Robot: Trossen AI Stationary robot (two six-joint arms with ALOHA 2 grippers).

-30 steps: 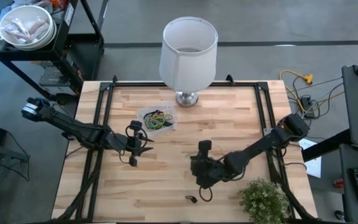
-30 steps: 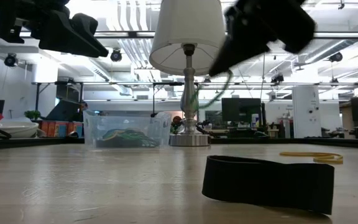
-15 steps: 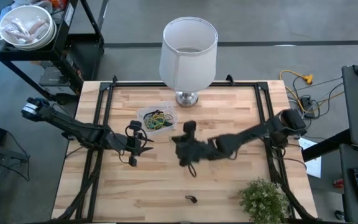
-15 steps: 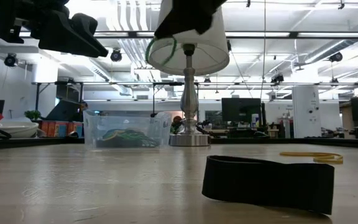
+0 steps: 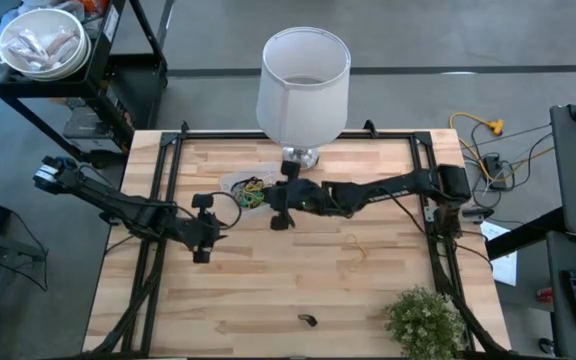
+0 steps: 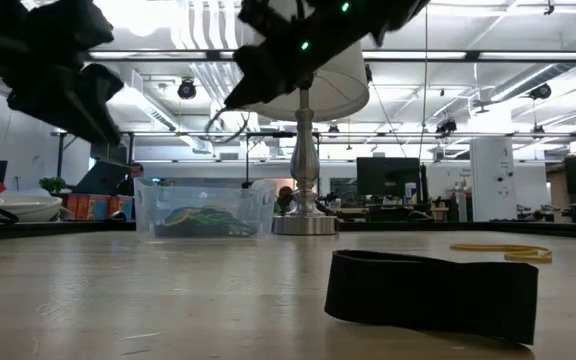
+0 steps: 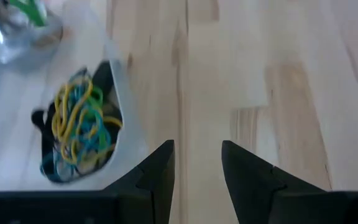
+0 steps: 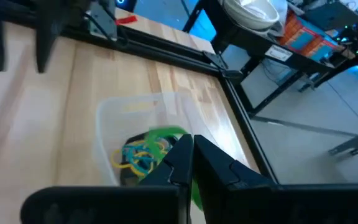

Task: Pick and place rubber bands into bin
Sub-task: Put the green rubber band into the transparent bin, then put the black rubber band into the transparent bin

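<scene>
The long dark right arm is now stretched across the light wooden slatted table (image 5: pixel 368 290), whereas half a second ago it was held nearer the table's middle. Its right gripper (image 5: pixel 280 207) is brought to the edge of the small shallow transparent plastic bin (image 5: pixel 252 190), which lies just beyond and beneath the fingertips. The fingers are pressed together on a thin green rubber band (image 8: pixel 166 133), which is seen dangling over the bin in the right wrist view. The carrying leg is judged nearly finished; only the release into the bin is left.

The left gripper (image 5: pixel 201 228) is held low over bare wood, drawn a little back from where it stood before, its fingers parted and holding nothing; the bin lies just beyond its tips and off to one side.

Inside the bin a tangle of yellow, green and black rubber bands (image 7: pixel 78 127) is already gathered. Nearer the front than the right gripper, a wide black band (image 6: pixel 430 293) and a thin tan loop (image 5: pixel 353 248) are left on the table.
</scene>
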